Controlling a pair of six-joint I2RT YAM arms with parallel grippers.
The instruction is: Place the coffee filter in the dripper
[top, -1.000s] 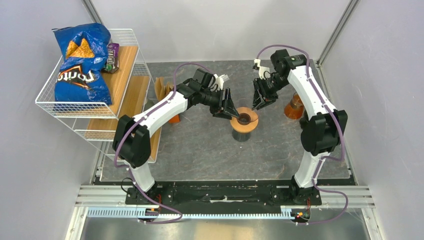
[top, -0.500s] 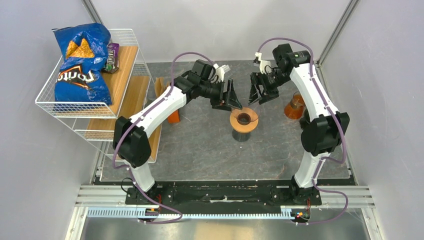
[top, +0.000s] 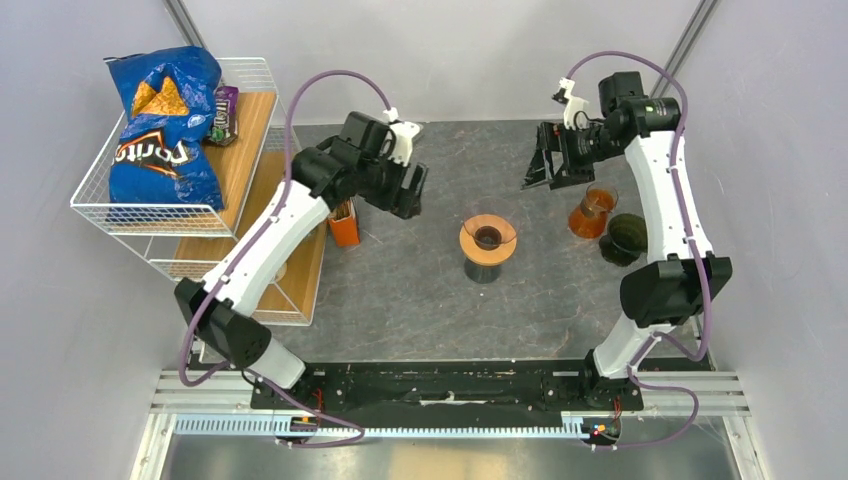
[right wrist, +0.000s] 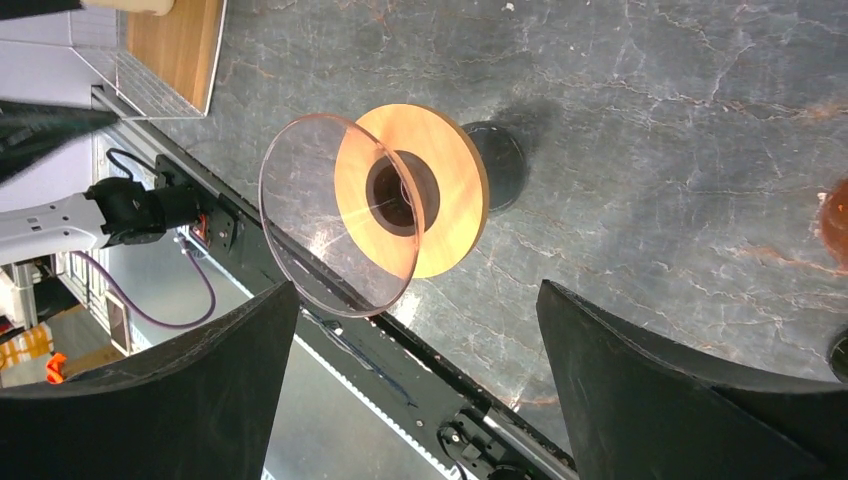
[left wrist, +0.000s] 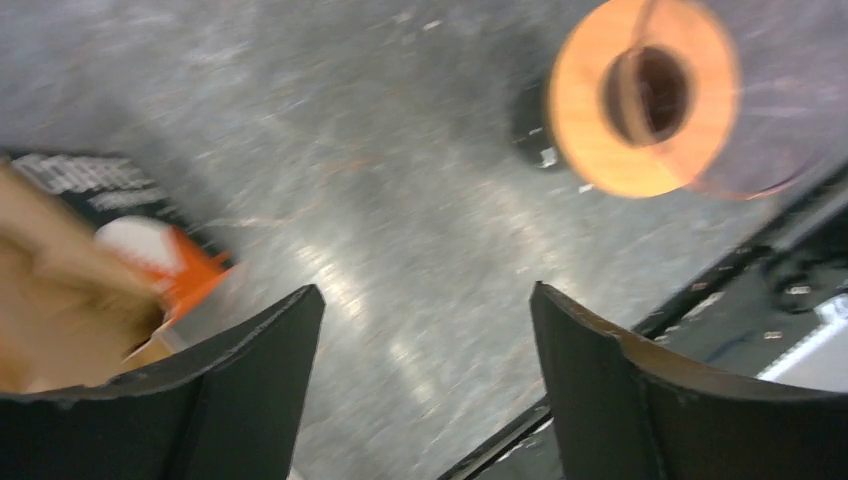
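1. The left gripper is spread wide and empty. Blurred brown coffee filters sit in an orange holder just outside one finger.
2. The right gripper is wide and empty. The dripper stands upright, mouth up, beyond its fingertips.

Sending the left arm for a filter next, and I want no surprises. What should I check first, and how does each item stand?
1. Left gripper open, empty: ok.
2. Right gripper open, empty: ok.
3. Dripper upright, nothing over it: ok.
4. Dripper cone holds no filter: ok.
5. Filters in the orange holder, in the left wrist view: ok.
6. One filter separable from the stack: cannot tell.
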